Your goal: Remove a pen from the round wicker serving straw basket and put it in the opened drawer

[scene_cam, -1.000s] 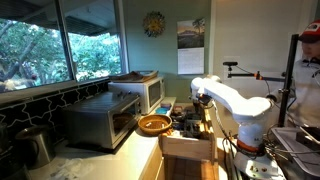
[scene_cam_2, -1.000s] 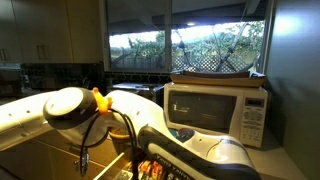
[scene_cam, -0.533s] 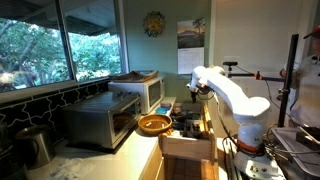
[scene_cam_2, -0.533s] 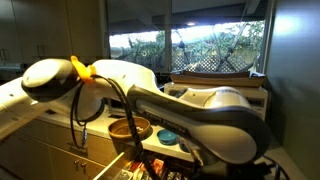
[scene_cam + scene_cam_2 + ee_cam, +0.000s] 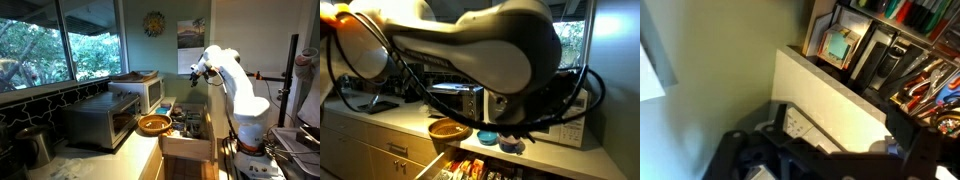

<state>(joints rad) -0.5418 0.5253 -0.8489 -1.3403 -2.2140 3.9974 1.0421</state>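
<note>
The round orange-brown wicker basket (image 5: 153,124) sits on the counter beside the open drawer (image 5: 188,146); both exterior views show it (image 5: 448,129). I cannot make out a pen in the basket or in my jaws. My gripper (image 5: 197,70) is raised high above the drawer's far end. In the wrist view my gripper (image 5: 835,125) looks open and empty, with the pale countertop between the fingers. The drawer's compartments hold dark mixed utensils (image 5: 920,80). In an exterior view my arm fills the upper frame over the drawer (image 5: 470,168).
A steel toaster oven (image 5: 95,120) (image 5: 460,100) and a white microwave (image 5: 140,92) stand against the window wall behind the basket. A blue dish (image 5: 488,136) lies on the counter by the microwave. A kettle (image 5: 35,145) stands at the near end.
My arm has swung upward from low over the drawer to well above it. The basket and drawer have not moved.
</note>
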